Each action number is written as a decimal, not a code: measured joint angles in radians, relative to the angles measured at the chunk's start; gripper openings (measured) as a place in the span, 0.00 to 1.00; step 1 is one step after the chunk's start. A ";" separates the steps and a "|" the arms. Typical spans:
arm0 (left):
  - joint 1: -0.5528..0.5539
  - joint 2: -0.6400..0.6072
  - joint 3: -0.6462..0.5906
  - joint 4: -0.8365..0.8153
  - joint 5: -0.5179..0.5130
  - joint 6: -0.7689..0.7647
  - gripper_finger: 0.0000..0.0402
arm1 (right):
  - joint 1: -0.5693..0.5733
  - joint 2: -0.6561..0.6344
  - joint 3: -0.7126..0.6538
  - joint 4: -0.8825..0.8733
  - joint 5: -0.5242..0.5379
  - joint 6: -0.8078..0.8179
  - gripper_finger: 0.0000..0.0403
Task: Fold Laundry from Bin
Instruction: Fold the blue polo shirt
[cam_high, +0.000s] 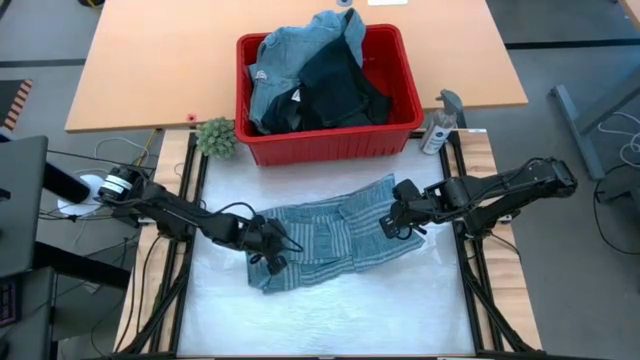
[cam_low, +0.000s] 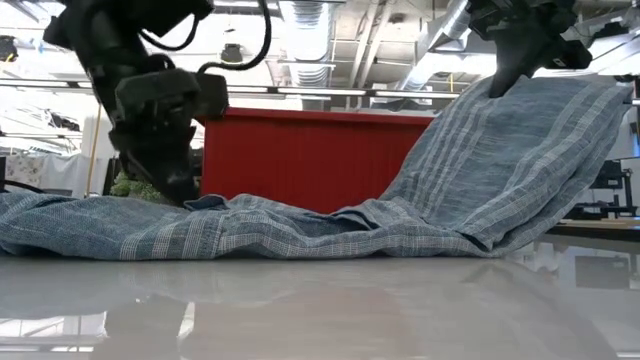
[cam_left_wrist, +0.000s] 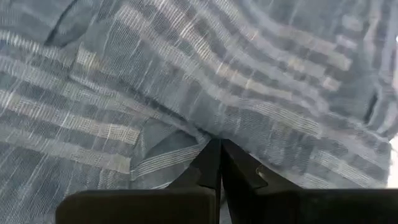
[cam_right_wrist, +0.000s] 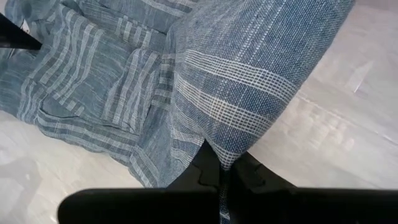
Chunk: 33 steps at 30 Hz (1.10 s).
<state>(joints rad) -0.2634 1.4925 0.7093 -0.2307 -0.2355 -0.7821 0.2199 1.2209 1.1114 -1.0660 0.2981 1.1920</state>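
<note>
left gripper (cam_high: 268, 250) clamped on a pinch of the striped shirt (cam_high: 330, 238) at its left end, low against the white table (cam_high: 340, 310). likely pinning that end or taking a corner for the fold. right gripper (cam_high: 397, 215) clenched on the shirt's right edge, lifted well off the surface so the cloth hangs as a slope down toward the left; probably pulling it taut to flatten it. shirt spread across table centre, in front of the red bin (cam_high: 330, 145), apart from it. blue-grey weave with pale stripes, rumpled and bunched at the left, smoother on the raised side. bin holding more laundry (cam_high: 310, 75): light denim and dark pieces heaped above the rim. fold not yet made.
</note>
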 joint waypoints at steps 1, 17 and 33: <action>0.005 0.000 -0.009 0.012 0.004 -0.001 0.00 | 0.000 0.000 0.000 0.000 0.000 0.000 0.06; 0.049 0.226 0.036 0.260 0.112 0.017 0.00 | 0.000 0.000 0.000 0.005 -0.007 -0.015 0.06; 0.140 0.473 0.421 0.232 0.199 0.233 0.00 | -0.014 -0.010 0.128 0.003 0.020 -0.064 0.06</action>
<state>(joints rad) -0.1237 1.9652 1.1305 0.0014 -0.0360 -0.5490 0.2058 1.2113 1.2396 -1.0628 0.3186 1.1278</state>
